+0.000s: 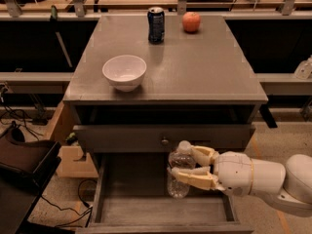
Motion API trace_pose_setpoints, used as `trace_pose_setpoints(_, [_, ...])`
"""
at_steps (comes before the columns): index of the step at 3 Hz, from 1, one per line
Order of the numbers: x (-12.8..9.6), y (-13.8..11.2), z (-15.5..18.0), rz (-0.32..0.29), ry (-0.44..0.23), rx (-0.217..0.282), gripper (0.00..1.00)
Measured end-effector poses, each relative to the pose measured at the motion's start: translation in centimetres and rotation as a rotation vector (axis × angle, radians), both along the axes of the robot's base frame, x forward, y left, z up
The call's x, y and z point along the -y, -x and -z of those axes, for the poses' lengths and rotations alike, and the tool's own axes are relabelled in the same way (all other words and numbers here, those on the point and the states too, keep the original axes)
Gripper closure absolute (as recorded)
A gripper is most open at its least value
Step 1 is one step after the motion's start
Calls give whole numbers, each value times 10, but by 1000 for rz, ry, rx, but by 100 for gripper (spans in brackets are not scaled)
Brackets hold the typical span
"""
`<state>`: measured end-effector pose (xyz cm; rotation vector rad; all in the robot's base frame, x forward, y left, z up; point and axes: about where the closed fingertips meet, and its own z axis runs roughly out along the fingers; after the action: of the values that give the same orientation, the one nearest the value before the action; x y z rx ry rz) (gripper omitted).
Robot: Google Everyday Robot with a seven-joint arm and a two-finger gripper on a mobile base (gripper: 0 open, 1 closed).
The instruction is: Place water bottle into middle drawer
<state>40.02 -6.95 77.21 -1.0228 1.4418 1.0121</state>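
Writing first, since that's what I looked for: nothing legible. The water bottle (178, 172) is clear plastic, but I can't make out any text or logo on it. The dark blue soda can (156, 25) has some pale markings, and those are unreadable.

The middle drawer (146, 211) is pulled out, with its bare plank floor showing, so I'll place everything off that. The bottle is over the drawer's floor, a bit right of the drawer's centre and toward its back. It's roughly upright, with the white cap leaning slightly right. The cap reaches up in front of the closed drawer front (122, 138) just above the open drawer, right beside its little round knob (165, 142). Whether the bottle's base touches the drawer floor, I honestly can't tell from this angle.

The tool (184, 162) reaches in over the drawer's right wall and is clamped on the bottle. One tan finger sits high near the bottle's shoulder and the other crosses its middle, so the bottle sits between them.

Well above the drawer is the grey tabletop (195, 67). It carries a white bowl (124, 72) toward the front left, with the can and a red apple (191, 21) at the back.
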Motion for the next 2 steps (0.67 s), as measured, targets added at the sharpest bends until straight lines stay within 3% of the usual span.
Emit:
trace_pose_setpoints(1, [-16,1,14,-8,-13,-14,100])
trace_pose_setpoints(2, [-57,3,64,-45,-64,-67,100])
